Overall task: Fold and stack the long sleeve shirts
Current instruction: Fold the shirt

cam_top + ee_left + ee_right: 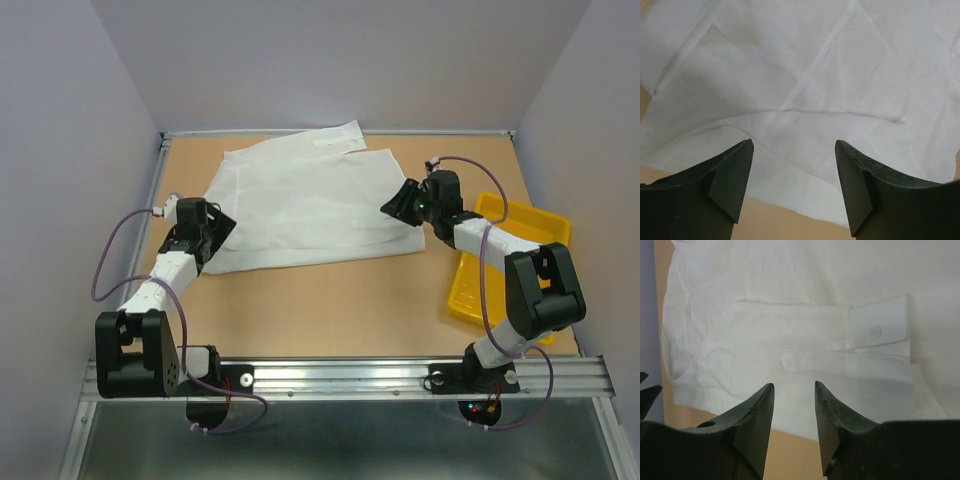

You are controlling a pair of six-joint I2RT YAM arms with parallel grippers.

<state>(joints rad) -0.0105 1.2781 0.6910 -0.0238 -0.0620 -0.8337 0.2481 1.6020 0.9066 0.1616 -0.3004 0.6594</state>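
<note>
At the left end effector (795, 150): released, jaws wide apart, nothing between them. Poised low over the near left edge of the white long sleeve shirt (815, 75), fingertips above the fabric, bare counter (780, 227) showing just below that edge.

At the right end effector (794, 387): likewise released, jaws set narrower, nothing gripped. Aimed at the shirt's right edge, with a folded-in sleeve straight ahead and its cuff (880, 330), one button (875, 331) visible, lying flat on the shirt body.

Seen from above: shirt spread flat and wrinkled across the far middle of the counter, one end effector at each side.

To the right of the shirt, near but apart: yellow tray (465, 290), partly hidden behind the right arm.
</note>
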